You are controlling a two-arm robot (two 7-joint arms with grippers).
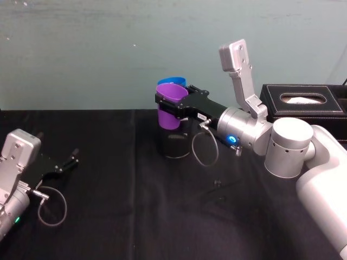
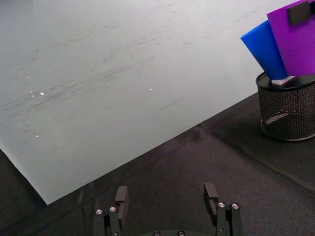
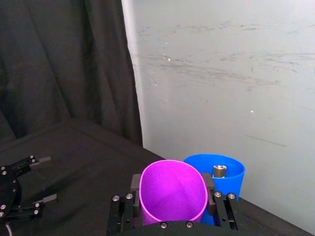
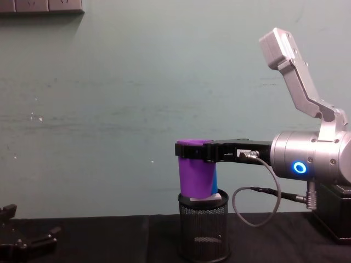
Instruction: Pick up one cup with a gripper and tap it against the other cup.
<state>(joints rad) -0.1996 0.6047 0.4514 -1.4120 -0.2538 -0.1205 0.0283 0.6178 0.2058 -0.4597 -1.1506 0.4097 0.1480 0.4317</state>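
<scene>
**A:** Where is the purple cup (image 4: 194, 178) now?

**B:** Off the table, in the right gripper (image 1: 174, 97); its black fingers (image 3: 136, 183) clamp opposite sides just under the rim; the cup hangs upright over the black wire-mesh pen holder (image 4: 203, 233).

**A:** And the blue cup (image 3: 235, 172)?

**B:** Directly behind the purple one; it seems to rest on a pale block (image 2: 284, 80) across the holder's mouth; a small metal piece (image 3: 219, 171) sits inside it; whether the two walls touch, I cannot tell.

**A:** How will the purple one handle?

**B:** I'd judge it thin plastic: light, smooth, a little springy. The taper would let it slip out of a low squeeze; high under the rim, where the wall is stiffest, looks the right hold; too hard a pinch could press the mouth oval. The blue cup's perch looks narrow; a heavy knock might topple it, so tap gently.

**A:** The left gripper (image 1: 68, 162)?

**B:** Idle above the black cloth at the left; fingers spread, nothing between them.
</scene>
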